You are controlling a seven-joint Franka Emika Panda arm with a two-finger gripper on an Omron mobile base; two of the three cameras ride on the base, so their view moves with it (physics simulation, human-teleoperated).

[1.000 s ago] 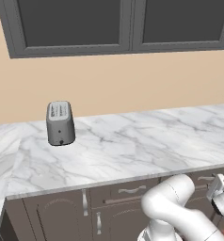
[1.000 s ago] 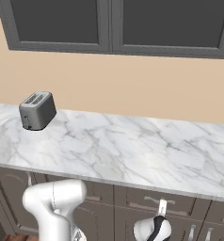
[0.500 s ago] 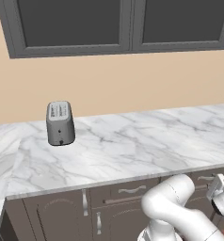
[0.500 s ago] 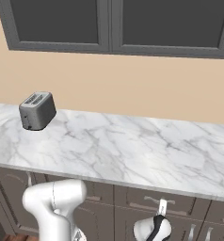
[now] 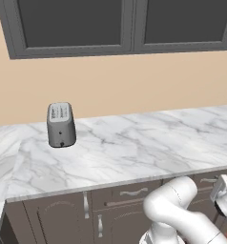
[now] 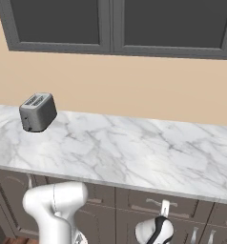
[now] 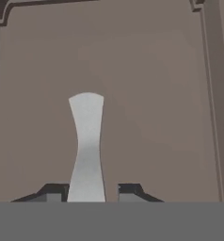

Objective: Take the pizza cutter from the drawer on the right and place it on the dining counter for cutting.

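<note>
Against the drawer front, the pincer stands open around its silver handle.

I see a grey two-slot toaster standing upright toward the left of the white marble tabletop, near the beige wall. Dark-framed upper cabinets hang above. Below the tabletop run grey-brown cabinet fronts with curved silver handles.
</note>
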